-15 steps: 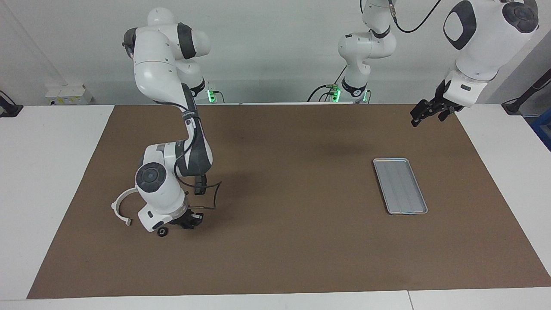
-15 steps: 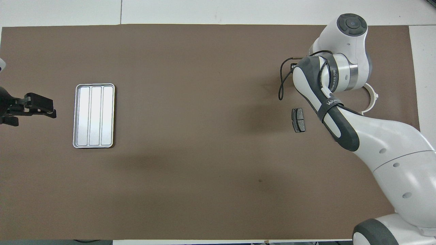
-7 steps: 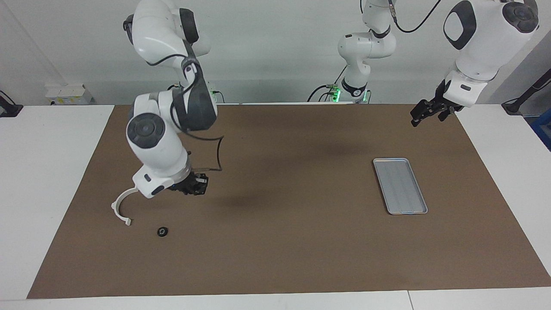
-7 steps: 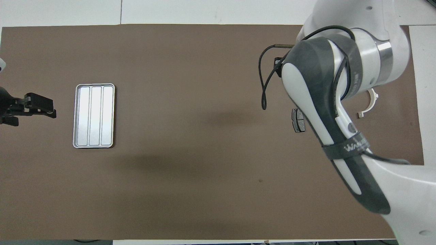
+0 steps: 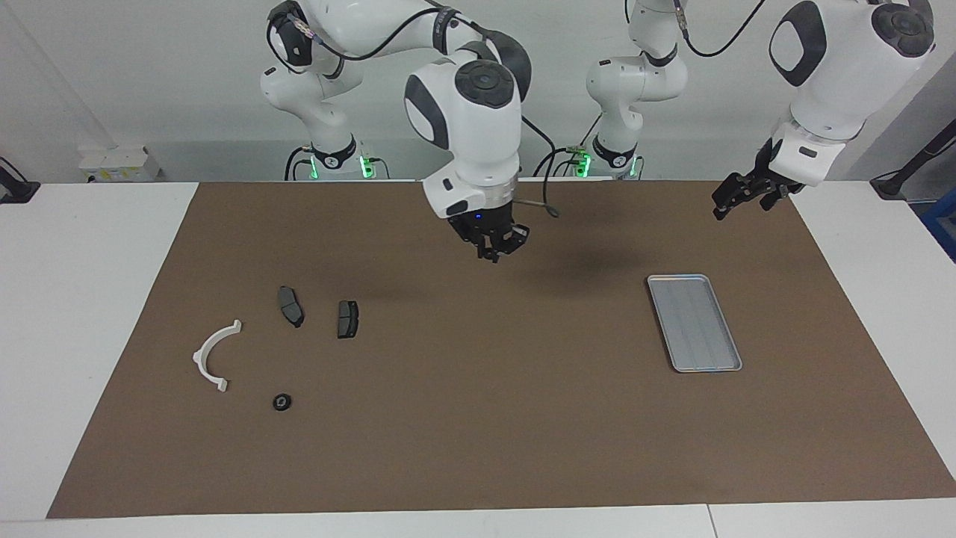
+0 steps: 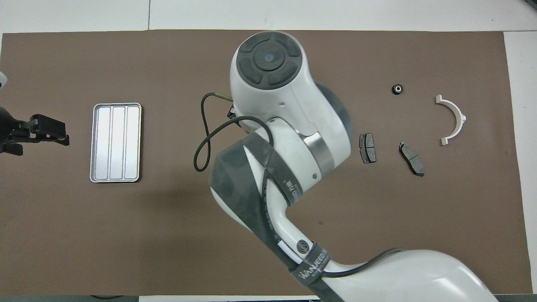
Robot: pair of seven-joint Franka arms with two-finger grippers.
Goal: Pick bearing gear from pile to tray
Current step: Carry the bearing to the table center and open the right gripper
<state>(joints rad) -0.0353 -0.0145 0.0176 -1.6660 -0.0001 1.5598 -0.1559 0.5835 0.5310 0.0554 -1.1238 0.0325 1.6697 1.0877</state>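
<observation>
One small black round bearing gear (image 5: 281, 402) is seen on the brown worktop (image 5: 478, 418) beside one white half-ring bracket (image 5: 214, 356) and two dark grey brake pads (image 5: 290, 306). One ridged silver metal tray (image 5: 694, 323) lies toward the left arm's end. The right tool (image 5: 496, 249), raised over mid-worktop, is pressed together; whether anything is pinched cannot be told. The left tool (image 5: 737, 196) is held spread.

Silver-grey ridged tray (image 5: 694, 323); white bracket (image 5: 211, 356); dark grey brake pads (image 5: 347, 319).
</observation>
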